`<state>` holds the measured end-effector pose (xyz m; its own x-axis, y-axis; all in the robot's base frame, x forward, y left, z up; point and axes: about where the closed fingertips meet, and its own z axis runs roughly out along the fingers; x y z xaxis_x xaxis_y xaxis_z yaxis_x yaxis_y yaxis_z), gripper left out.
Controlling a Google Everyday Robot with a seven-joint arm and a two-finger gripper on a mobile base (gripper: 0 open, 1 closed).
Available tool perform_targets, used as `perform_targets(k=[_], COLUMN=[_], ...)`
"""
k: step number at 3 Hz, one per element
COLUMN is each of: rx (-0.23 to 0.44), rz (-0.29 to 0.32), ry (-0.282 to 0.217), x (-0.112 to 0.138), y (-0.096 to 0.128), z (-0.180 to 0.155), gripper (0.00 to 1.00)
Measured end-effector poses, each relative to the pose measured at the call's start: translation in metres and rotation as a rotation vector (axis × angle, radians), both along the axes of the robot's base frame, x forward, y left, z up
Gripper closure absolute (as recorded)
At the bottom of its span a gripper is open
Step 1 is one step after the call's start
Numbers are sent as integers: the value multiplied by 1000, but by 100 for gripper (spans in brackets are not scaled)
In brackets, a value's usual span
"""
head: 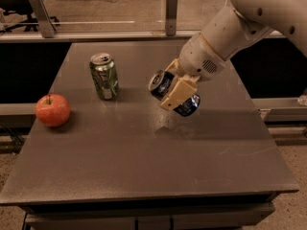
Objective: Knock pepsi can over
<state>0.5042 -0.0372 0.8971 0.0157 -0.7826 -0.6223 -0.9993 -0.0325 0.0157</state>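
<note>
The pepsi can (188, 105), dark blue with a silver top, is tilted with its top pointing left and up. It sits between my cream fingers (178, 93) over the middle of the grey table (144, 171), and its shadow lies on the surface just below. My gripper (172, 96) is shut on the can, and the white arm reaches in from the upper right. The fingers hide the can's middle.
A green can (104, 76) stands upright to the left of the gripper. A red apple (53, 109) lies near the table's left edge. A rail with metal posts (171, 6) runs behind the table's far edge.
</note>
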Motion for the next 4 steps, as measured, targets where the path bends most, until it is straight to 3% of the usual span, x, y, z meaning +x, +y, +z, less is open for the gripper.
perform_targets(k=[1, 2, 3, 4], rx=[-19, -151, -351, -484], rz=[11, -27, -94, -124], ry=[23, 38, 18, 8], x=[3, 7, 16, 22], y=[4, 8, 2, -4], z=[-9, -24, -42, -56], gripper=[100, 100, 100, 100])
